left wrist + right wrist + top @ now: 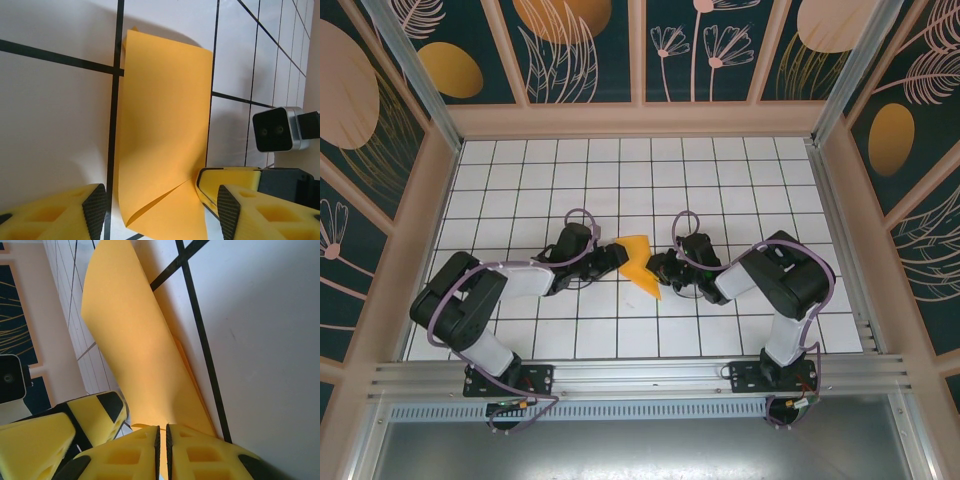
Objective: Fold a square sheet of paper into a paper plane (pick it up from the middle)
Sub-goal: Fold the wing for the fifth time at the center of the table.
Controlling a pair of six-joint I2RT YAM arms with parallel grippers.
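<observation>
Right pincer point(162, 432) clamps folded paper point(135, 355) on white gridded table point(260, 340).

**Camera positions, three views**

Top external: you look down from above and behind the arm bases point(510, 380) onto the whole tiled table point(620, 160). Left wrist, right wrist: close above the tabletop, low-angled, facing one another across the orange paper point(638, 262). All three views share that paper.
</observation>
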